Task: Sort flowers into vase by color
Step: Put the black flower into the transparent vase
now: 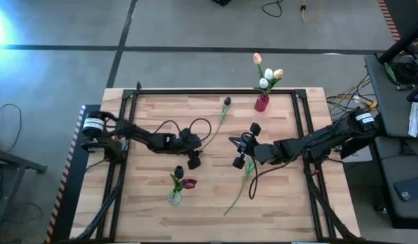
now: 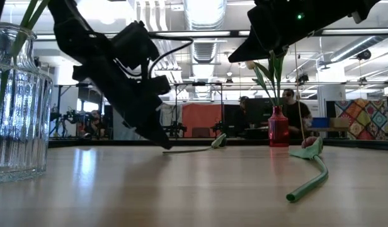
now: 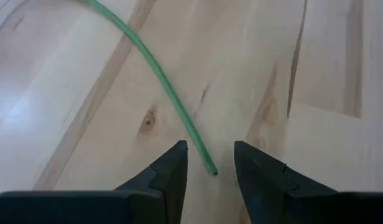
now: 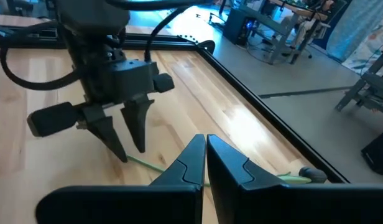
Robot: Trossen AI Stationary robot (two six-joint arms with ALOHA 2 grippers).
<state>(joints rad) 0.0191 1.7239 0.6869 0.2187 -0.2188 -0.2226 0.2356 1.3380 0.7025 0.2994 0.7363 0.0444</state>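
A dark-headed tulip (image 1: 227,102) lies flat on the table, its thin green stem (image 3: 155,71) running toward the table's middle. My left gripper (image 3: 210,144) (image 1: 194,154) is open and low over that stem's free end (image 3: 213,170), one finger on either side without touching it. My right gripper (image 4: 205,138) (image 1: 237,150) is shut, empty and raised just right of it. A second tulip (image 2: 310,150) (image 1: 244,181) lies nearer the front. A clear vase (image 1: 175,196) holds one near-black tulip and one maroon tulip; a red vase (image 1: 262,102) holds white and peach ones.
The clear glass vase (image 2: 17,101) stands near the front left and the red vase (image 2: 277,129) at the far edge. A black frame rail (image 1: 216,93) borders the table. A dark-headed tulip and the red vase are between the arms and the far rail. People sit in the room behind.
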